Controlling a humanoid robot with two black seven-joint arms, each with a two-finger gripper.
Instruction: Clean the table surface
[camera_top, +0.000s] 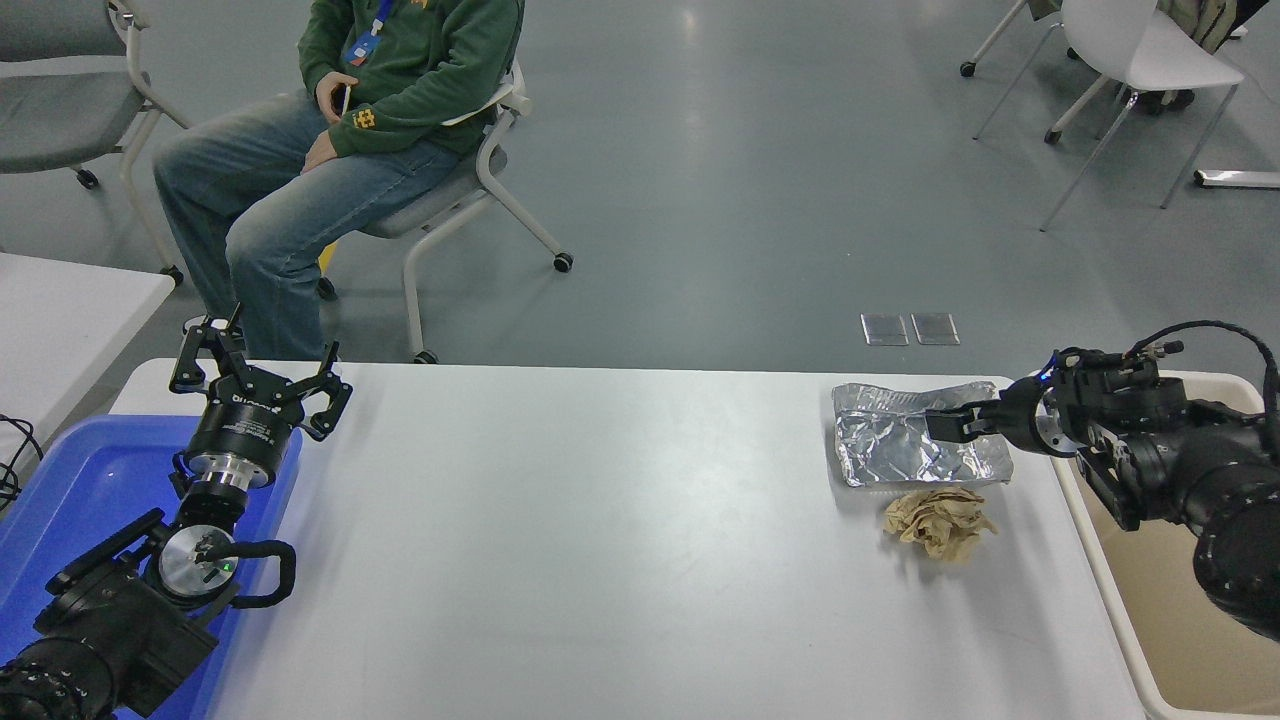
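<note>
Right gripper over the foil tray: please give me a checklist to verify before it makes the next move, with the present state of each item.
1. Right gripper is above the foil tray: ok.
2. Fingers closed on the tray: cannot tell.
3. Crumpled brown paper lies apart from the gripper, nearer than the tray: ok.
4. Beige bin at the table surface right end is open: ok.
5. Left gripper parked open over the blue tray: ok.
</note>
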